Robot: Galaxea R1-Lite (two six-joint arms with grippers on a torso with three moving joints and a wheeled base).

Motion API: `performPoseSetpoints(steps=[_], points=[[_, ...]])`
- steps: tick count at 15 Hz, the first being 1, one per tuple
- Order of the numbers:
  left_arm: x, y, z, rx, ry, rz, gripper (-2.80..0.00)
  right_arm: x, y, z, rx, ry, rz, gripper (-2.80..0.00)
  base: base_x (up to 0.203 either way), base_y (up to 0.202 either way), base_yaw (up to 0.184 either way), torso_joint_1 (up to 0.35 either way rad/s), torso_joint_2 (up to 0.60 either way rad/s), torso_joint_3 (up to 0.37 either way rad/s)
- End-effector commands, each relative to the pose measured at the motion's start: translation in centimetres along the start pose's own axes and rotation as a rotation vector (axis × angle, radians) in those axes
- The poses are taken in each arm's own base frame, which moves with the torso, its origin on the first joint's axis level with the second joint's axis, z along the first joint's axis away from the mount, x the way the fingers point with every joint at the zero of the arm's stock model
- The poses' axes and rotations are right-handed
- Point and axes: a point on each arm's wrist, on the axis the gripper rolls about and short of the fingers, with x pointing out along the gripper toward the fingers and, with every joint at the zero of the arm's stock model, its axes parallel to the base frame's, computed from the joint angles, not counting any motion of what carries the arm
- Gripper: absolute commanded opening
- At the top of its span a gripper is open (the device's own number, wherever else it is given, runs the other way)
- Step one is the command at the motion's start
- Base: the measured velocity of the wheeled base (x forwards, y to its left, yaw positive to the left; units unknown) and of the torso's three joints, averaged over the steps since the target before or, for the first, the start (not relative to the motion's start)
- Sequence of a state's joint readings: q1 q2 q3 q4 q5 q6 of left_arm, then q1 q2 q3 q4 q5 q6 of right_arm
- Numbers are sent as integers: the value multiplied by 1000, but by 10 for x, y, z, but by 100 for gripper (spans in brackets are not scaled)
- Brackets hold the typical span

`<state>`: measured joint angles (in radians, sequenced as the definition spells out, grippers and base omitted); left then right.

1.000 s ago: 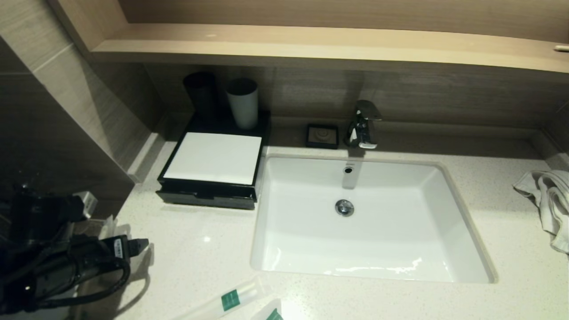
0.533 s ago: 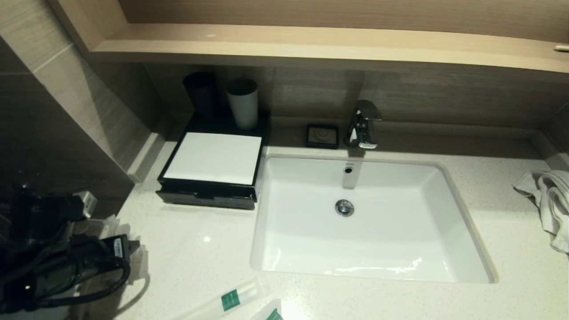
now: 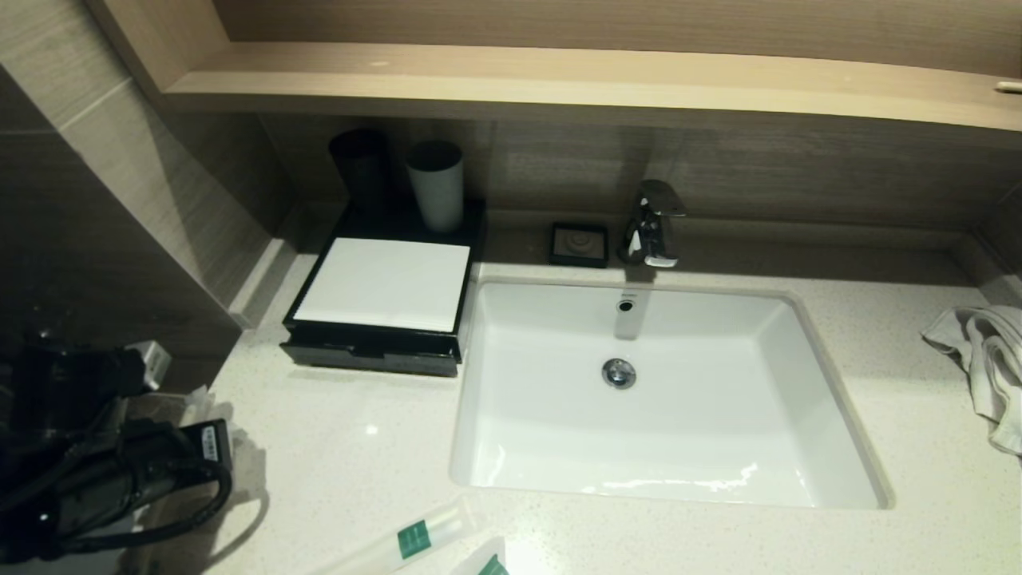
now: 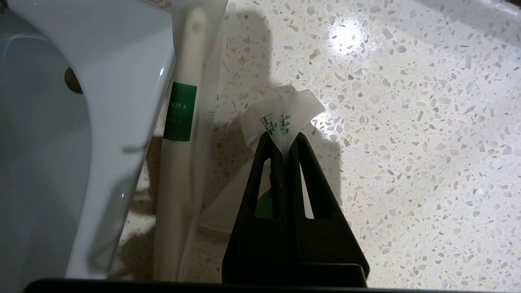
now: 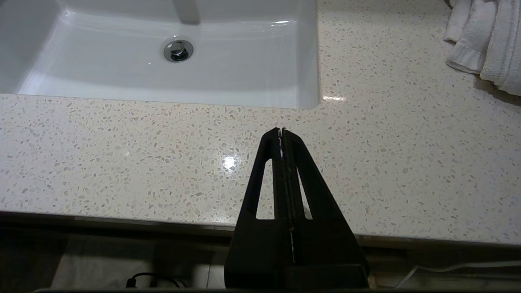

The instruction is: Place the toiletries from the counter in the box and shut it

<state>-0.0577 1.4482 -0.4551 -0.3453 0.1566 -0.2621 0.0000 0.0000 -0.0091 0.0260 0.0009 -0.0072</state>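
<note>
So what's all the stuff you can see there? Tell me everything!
box: 1, black with white lid, shut, left of sink
cups: 2, black and white, behind box
sink: 1, white, middle
tap: 1, chrome, behind sink
dish: 1, black, beside tap
towel: 1, white, right
toothbrushes: 2, white, wrapped, left edge and near edge
sachets: at least 2, white, one in left pincer, one near edge
left pincer: shut on sachet
right pincer: shut, front edge

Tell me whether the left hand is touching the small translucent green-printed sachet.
Touching. The left wrist view shows the left hand shut on the small translucent green-printed sachet, its edge pinched between the fingers.
</note>
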Motion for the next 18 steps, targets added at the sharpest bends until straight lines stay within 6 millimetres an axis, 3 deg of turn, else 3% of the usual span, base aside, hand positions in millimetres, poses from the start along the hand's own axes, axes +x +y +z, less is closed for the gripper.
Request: performPoseSetpoints(steps=[1, 8, 18], points=[[-6, 0, 3, -6, -30, -7, -280, 0, 0, 0, 0, 0, 1, -280, 0, 0, 0, 0, 0, 0], [-21, -1, 15, -20, -107, -29, -280, 0, 0, 0, 0, 0, 1, -280, 0, 0, 0, 0, 0, 0], [-25, -8, 8, 9, -91, -76, -280, 0, 0, 0, 0, 0, 1, -280, 0, 0, 0, 0, 0, 0]])
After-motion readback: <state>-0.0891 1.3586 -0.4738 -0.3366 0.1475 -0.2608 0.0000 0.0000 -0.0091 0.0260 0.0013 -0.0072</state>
